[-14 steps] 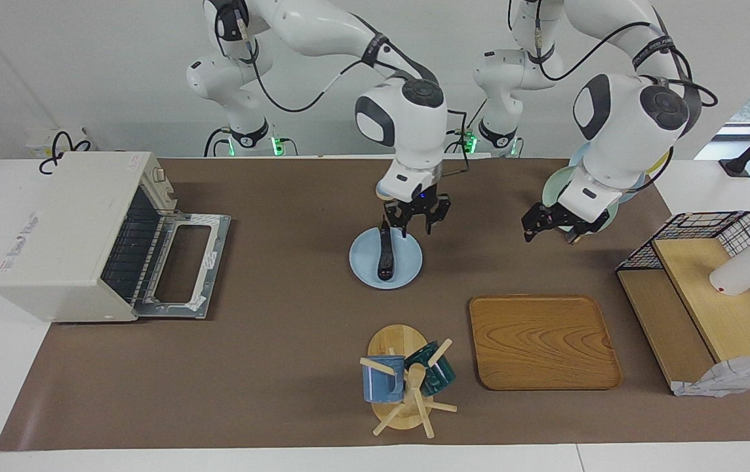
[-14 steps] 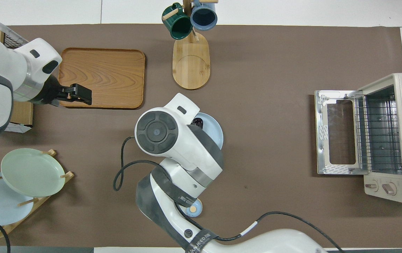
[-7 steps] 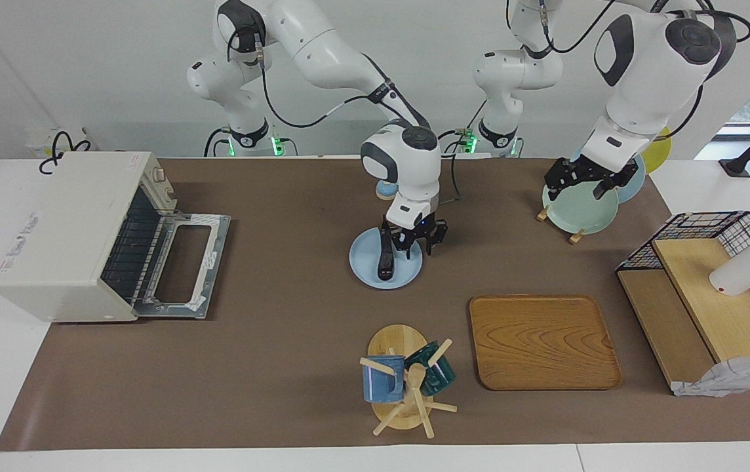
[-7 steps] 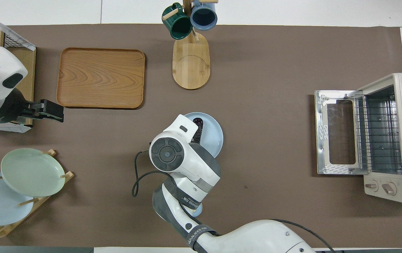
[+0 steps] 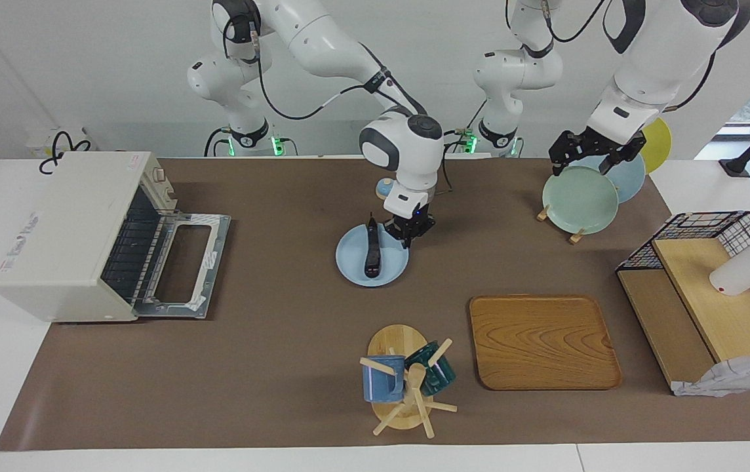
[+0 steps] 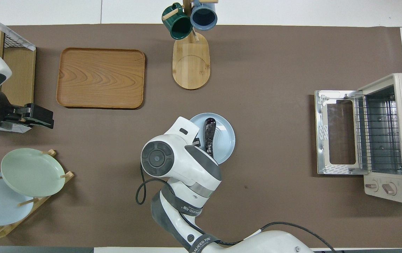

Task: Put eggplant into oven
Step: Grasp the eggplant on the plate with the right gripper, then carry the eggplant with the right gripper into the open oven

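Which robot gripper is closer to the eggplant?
The right gripper. It is down at the blue plate, right beside the eggplant. The left gripper is up over the rack of plates at the left arm's end of the table.

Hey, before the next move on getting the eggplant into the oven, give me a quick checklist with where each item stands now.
1. Oven door open: ok.
2. Wire rack inside free of other things: ok.
3. Eggplant held: not ok. It lies on the blue plate; the right gripper is shut beside it, at the plate's rim.
4. Right gripper pinching that rim: cannot tell.
5. Mat between plate and oven free of obstacles: ok.
6. Left gripper out of the way: ok, open over the plate rack.
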Robot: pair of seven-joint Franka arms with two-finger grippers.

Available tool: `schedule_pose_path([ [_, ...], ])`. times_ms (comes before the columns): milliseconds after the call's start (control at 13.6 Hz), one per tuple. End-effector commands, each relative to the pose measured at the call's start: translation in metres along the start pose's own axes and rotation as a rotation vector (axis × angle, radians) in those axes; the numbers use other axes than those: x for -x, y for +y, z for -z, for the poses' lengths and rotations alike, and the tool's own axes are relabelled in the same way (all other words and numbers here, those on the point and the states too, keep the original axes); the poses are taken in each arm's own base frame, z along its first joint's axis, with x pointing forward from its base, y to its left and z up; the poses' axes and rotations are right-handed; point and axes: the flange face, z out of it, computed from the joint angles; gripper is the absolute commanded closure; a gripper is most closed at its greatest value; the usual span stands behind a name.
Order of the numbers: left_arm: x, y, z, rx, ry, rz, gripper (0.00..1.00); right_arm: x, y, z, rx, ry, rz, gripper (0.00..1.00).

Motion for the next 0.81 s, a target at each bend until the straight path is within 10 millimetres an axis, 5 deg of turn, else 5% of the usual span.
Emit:
schedule_pose_path([
  [0, -0.007, 0.001, -0.009, 0.001, 0.034, 0.002, 0.00, -0.029, 0.052, 0.047, 0.090, -0.018, -0.058, 1.00],
  [147, -0.011, 0.002, -0.009, 0.005, 0.053, 0.002, 0.00, -0.029, 0.141, 0.073, 0.089, -0.032, -0.108, 1.00],
  [295, -0.012, 0.002, -0.010, 0.005, 0.056, 0.002, 0.00, -0.011, 0.225, 0.078, 0.100, -0.081, -0.131, 1.00],
  [516, -0.009, 0.002, -0.011, 0.004, 0.047, 0.002, 0.00, 0.016, 0.331, 0.063, 0.103, -0.144, -0.149, 1.00],
  [737, -0.009, 0.003, -0.010, 0.004, 0.044, 0.005, 0.00, 0.028, 0.408, 0.041, 0.084, -0.191, -0.157, 1.00],
])
